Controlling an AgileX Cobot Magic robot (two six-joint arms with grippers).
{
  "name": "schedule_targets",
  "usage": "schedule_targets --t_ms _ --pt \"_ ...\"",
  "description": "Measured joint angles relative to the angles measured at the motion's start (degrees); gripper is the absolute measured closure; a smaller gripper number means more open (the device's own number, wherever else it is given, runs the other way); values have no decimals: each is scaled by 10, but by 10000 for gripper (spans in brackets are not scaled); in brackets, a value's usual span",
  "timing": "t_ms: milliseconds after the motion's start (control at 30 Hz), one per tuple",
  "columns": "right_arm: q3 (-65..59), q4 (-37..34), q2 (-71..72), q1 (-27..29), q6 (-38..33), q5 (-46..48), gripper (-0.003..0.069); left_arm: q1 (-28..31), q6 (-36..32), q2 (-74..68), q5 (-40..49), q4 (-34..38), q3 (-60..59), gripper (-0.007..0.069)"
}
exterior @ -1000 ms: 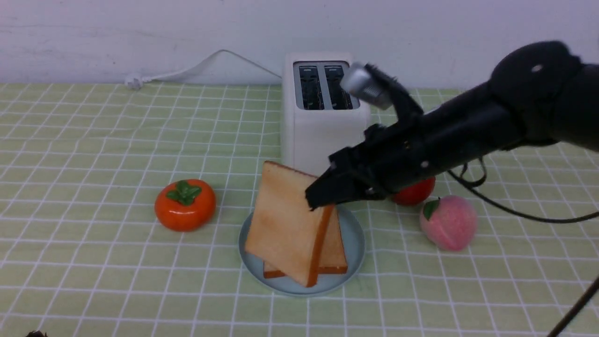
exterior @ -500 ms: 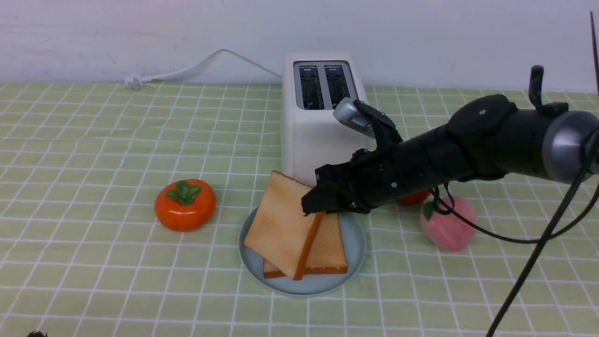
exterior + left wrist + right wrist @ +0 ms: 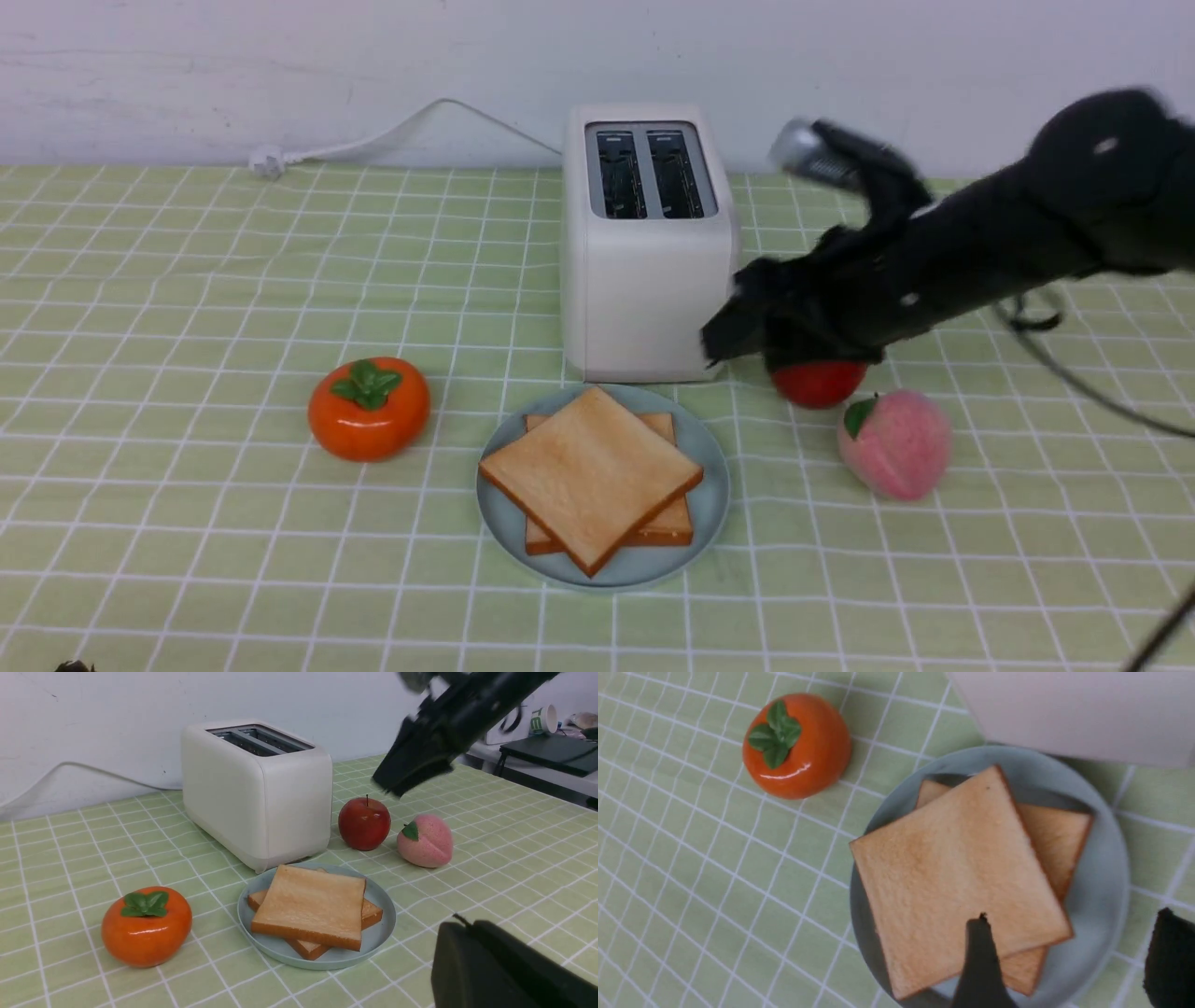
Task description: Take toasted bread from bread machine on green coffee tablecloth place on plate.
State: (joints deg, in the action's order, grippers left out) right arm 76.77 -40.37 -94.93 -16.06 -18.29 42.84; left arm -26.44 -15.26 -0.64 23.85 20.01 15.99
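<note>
Since both slots of the bread machine (image 3: 649,271) show empty, the toasted bread (image 3: 590,471) is all on the plate (image 3: 711,485): two slices lying flat, stacked, top one skewed. Plate sits just in front of the machine, so the carry is short. Right pincer (image 3: 733,336) is spread and empty above the apple (image 3: 819,383). Left pincer (image 3: 467,952) is clenched, idle. Green coffee tablecloth (image 3: 187,308) covers the bench, with a persimmon (image 3: 369,409) and a peach (image 3: 894,443) nearby. White wall (image 3: 280,75) behind.

Golden-brown toast (image 3: 590,471); pale blue-grey plate (image 3: 712,495); white toaster (image 3: 644,289); yellow-green cloth (image 3: 187,280), white grid.
</note>
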Motion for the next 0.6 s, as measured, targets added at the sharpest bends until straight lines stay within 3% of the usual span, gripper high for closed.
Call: schedule_targets --t_ms 33,100,133,200,333,433,600 --pt "0 11 5 0 5 3 244 0 0 0 0 0 0 638" --pt "0 88 84 1 41 45 338 0 0 0 0 0 0 638" --pt "0 94 84 1 44 45 338 0 0 0 0 0 0 638" --pt "0 172 166 0 90 102 470 0 0 0 0 1 0 638" --pt "-9 253 274 0 162 193 638 0 0 0 0 11 0 638" --pt "-46 285 361 0 204 219 675 0 0 0 -1 18 0 638" --pt "-154 308 527 0 254 229 662 0 0 0 -1 19 0 636"
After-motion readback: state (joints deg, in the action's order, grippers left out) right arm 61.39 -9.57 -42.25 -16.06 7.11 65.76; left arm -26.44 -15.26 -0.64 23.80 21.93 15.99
